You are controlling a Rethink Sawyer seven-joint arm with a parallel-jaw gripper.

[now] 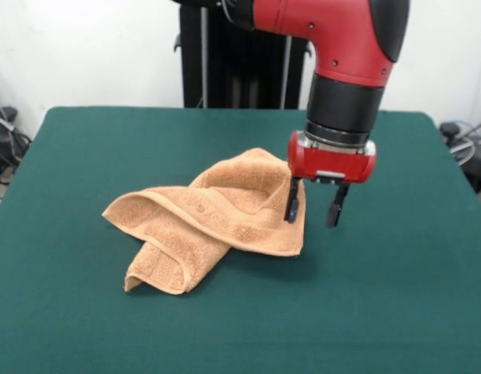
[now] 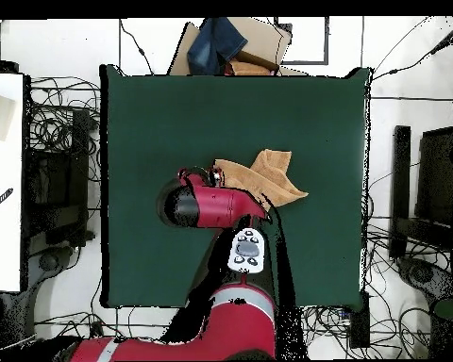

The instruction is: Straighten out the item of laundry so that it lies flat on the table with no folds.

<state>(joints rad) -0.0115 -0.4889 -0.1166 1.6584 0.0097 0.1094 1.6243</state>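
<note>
Towel lies crumpled (folded over) beside the open hand.

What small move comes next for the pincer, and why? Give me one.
Probably lower the pincer and close it on the towel's edge just beside it. The pincer is open and holds nothing, with one finger over the towel's right edge and the other over bare table. The towel is bunched and folded over itself, so an edge must be gripped before it can be pulled flat.
</note>
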